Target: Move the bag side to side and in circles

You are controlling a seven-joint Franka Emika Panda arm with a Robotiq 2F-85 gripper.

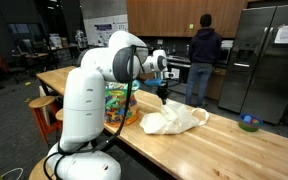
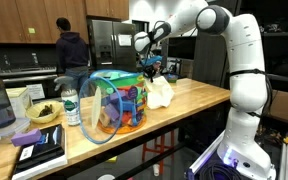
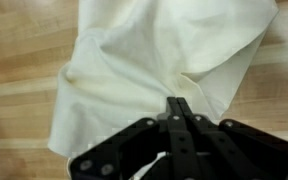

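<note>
Bag [image 3: 154, 60], crumpled and seemingly cloth, lies on wood-grain table [image 3: 14, 115].

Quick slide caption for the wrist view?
Gripper closed, pinching a fold of the white bag lying on the wooden table.

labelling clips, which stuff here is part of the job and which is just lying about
job: white bag, hand
lying about: colourful bin, green bowl, bottle, books

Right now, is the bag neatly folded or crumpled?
Crumpled, not folded: the bag lies in a loose wrinkled heap on the table; the wrist view shows irregular creases.
</note>
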